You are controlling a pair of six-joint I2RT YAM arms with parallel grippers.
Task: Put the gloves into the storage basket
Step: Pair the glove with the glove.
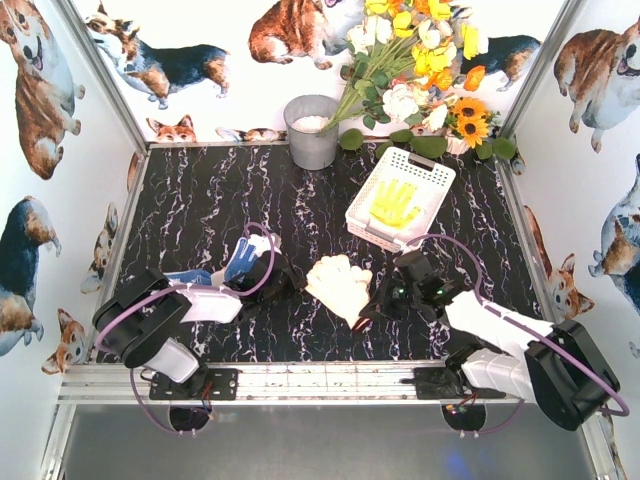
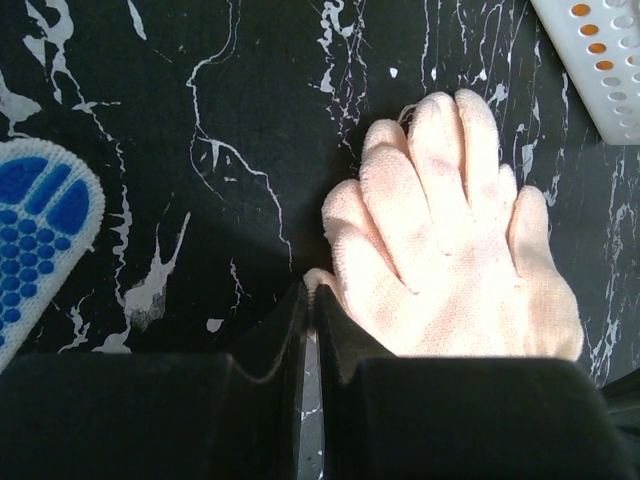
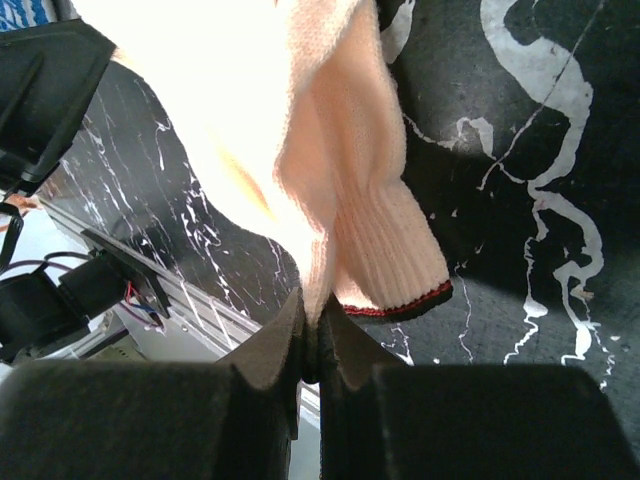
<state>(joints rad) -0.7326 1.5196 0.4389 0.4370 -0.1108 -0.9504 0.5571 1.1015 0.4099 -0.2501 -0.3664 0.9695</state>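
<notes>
We are gripping the cream knit glove (image 2: 450, 250) with left tool (image 2: 312, 288) and right tool (image 3: 312, 310) shut; opposing pulls risk dropping it.

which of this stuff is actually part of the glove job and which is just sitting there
For the job:
- white storage basket
- yellow glove, already lying in it
- cream glove, cuff pinched by the right gripper
- blue dotted glove, on the table

Just lying about:
- grey bucket
- bunch of flowers

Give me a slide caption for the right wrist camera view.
Right gripper shut on the cream glove beside its red-edged cuff, black marbled table beneath.
</notes>
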